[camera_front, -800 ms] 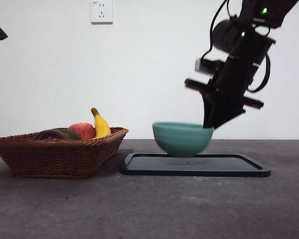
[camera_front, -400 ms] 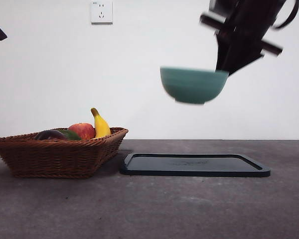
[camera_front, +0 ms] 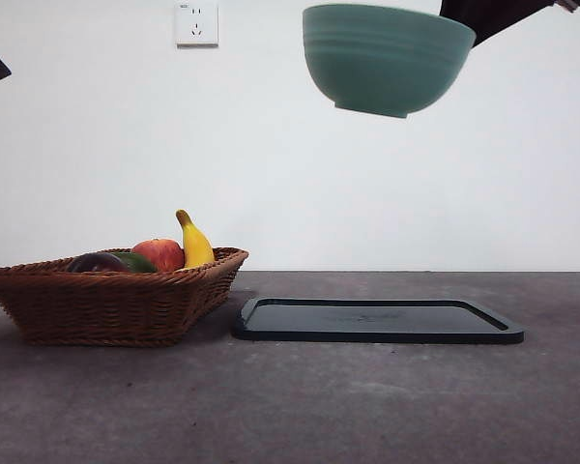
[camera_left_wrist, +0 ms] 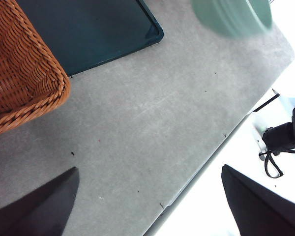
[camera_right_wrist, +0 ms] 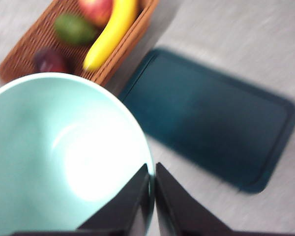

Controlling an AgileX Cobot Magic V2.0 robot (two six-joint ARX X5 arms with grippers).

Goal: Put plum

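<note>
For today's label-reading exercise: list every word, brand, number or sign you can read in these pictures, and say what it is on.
None can be read.
The wall socket shows only its slots.
The black tray has a faint mark in the middle, too small to read.
The bowl and basket are bare.

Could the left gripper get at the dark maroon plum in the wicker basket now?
Probably yes: the left gripper is open and holds nothing, and the plum lies uncovered in the basket. The right gripper is busy holding the green bowl aloft.
</note>
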